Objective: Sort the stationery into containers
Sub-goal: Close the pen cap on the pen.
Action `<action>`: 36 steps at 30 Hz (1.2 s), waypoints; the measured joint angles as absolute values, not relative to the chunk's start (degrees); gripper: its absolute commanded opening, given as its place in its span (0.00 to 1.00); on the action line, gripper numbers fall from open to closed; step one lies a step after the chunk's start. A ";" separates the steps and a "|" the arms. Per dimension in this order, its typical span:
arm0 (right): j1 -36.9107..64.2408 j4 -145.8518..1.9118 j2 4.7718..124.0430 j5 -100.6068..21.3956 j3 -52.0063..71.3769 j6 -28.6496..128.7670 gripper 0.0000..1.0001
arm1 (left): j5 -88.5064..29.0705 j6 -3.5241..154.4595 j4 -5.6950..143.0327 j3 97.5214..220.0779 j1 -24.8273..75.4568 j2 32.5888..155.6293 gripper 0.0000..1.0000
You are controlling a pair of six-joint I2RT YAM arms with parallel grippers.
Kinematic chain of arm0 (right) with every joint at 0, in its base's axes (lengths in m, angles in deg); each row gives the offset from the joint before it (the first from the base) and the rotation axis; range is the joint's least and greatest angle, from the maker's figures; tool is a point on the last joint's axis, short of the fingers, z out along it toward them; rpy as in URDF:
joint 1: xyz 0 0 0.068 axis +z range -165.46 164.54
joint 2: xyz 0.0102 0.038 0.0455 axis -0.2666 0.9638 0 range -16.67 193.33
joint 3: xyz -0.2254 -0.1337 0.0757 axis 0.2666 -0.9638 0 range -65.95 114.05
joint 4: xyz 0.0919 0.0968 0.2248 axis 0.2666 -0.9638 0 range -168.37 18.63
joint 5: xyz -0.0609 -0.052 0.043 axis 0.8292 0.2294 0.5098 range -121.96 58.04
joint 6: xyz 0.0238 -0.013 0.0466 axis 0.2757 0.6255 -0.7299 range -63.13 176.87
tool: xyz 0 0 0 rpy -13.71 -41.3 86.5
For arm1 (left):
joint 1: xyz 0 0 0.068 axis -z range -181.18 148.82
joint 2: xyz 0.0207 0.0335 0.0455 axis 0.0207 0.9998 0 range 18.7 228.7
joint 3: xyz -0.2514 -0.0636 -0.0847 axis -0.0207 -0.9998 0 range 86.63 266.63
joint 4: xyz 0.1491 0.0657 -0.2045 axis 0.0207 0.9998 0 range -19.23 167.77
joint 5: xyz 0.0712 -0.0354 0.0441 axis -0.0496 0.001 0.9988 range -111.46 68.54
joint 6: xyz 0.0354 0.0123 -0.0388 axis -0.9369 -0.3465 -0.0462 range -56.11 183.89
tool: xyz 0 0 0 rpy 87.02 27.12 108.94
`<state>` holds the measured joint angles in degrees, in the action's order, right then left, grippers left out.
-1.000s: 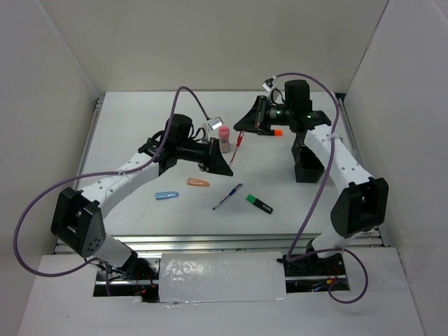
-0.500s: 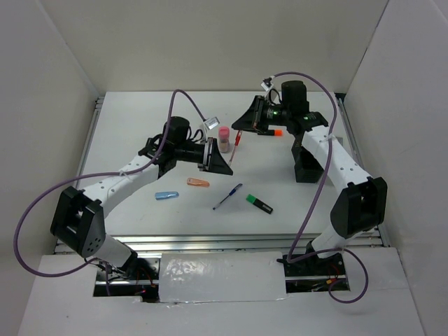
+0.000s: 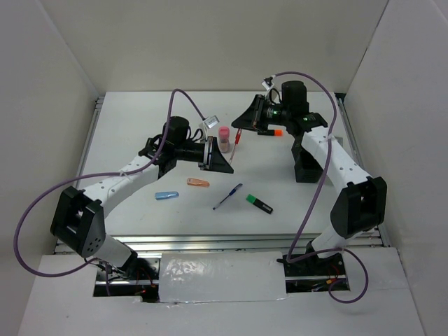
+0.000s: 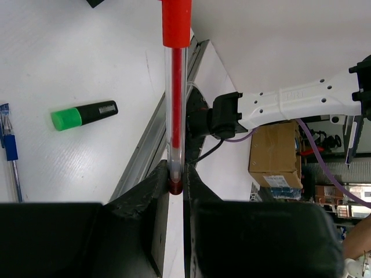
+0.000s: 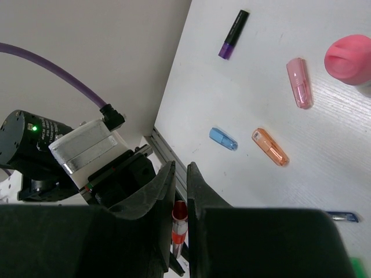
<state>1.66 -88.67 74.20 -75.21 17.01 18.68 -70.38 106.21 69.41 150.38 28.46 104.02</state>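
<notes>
Here is a robotics lab test cell, no question: a left arm point(image 3: 115, 180) and a right arm point(image 3: 336, 157) bolted at the near edge of a white table point(image 3: 140, 133). The table is boxed in by bare white panels point(image 3: 210, 42), with an aluminium rail point(image 3: 210, 241) along the front and purple cables point(image 3: 17, 234) looping off the bases. Past the table edge, the left wrist view catches a cardboard box point(image 4: 272, 153) and a clutter of gear point(image 4: 324, 191).

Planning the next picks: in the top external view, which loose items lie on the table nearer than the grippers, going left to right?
blue cap piece → orange cap piece → blue pen → green and black highlighter
</notes>
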 measured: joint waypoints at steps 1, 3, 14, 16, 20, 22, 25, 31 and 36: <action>1.66 -88.57 74.17 -75.16 16.90 18.59 0.00 | -70.34 106.19 69.47 150.38 28.46 104.02 0.00; 1.66 -88.43 74.15 -75.03 16.81 18.53 0.00 | -70.14 106.10 69.52 150.38 28.46 104.02 0.00; 1.84 -86.84 73.76 -74.55 15.65 17.94 0.00 | -69.88 105.82 70.91 151.01 28.46 104.04 0.00; 1.90 -86.42 73.76 -74.51 15.65 17.83 0.00 | -69.75 105.73 71.33 151.38 28.44 104.07 0.00; 1.93 -85.57 73.76 -74.38 15.63 17.69 0.00 | -69.66 105.54 72.09 152.10 28.40 104.13 0.00; 1.93 -85.20 73.76 -74.31 15.46 17.63 0.00 | -69.66 105.10 72.60 152.54 28.35 104.26 0.00; 1.95 -84.85 73.65 -74.16 15.06 17.54 0.00 | -69.66 104.55 72.95 152.65 28.35 104.68 0.00; 1.95 -84.11 73.63 -73.79 15.02 17.56 0.00 | -69.68 104.29 73.84 153.81 28.29 105.42 0.00; 1.95 -83.34 73.63 -73.18 15.02 17.59 0.00 | -69.71 103.50 74.83 154.90 27.98 106.16 0.00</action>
<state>1.95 -83.34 73.63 -73.18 15.02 17.59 -69.71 103.50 74.83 154.90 27.98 106.16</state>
